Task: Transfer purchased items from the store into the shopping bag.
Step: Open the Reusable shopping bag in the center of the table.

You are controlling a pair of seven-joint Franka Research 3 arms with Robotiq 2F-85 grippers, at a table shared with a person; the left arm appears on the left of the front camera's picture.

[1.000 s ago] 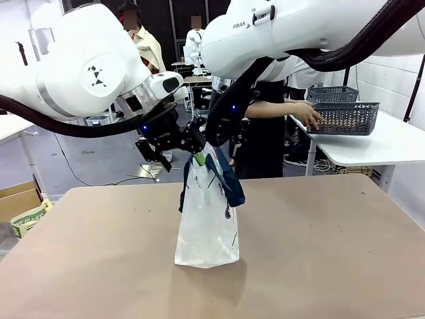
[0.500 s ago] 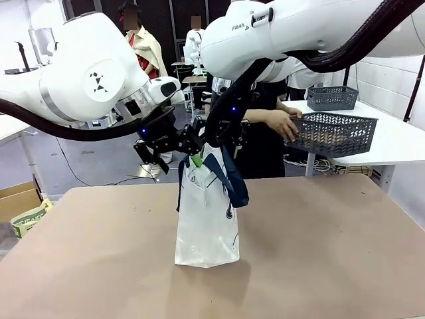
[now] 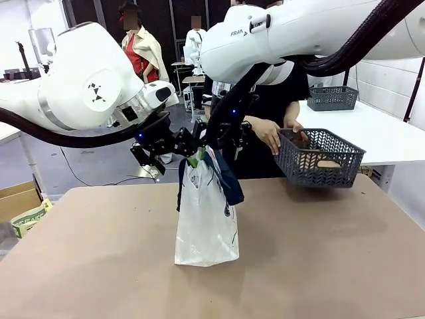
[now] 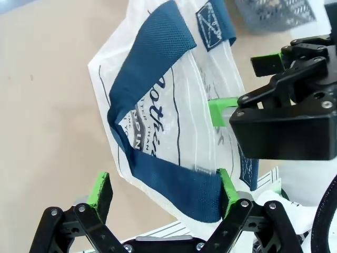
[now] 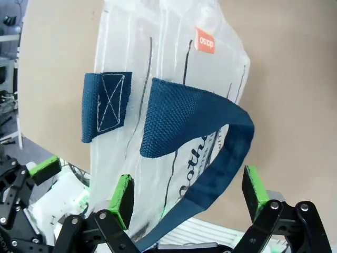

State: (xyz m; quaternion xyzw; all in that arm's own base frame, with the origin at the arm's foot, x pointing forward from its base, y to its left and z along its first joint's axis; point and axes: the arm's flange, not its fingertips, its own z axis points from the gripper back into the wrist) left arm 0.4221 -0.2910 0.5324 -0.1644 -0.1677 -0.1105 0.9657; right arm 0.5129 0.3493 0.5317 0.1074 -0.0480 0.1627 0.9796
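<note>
Left claw (image 4: 163, 187) and right claw (image 5: 188, 184) gape at shopping bag (image 3: 206, 229) mouth; grey basket (image 3: 302, 166) holds tan item (image 3: 327, 163)

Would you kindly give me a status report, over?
Left gripper, right gripper: jaws open at shopping bag mouth. Bag upright on table. Person's hand holds basket alongside; nothing blocking.

I have my left arm (image 3: 80, 86) and right arm (image 3: 299, 30) reaching inward to the middle, wrists tipped down. There the left hand (image 4: 163, 192) and right hand (image 5: 188, 192) face each other closely, jaws spread wide.
</note>
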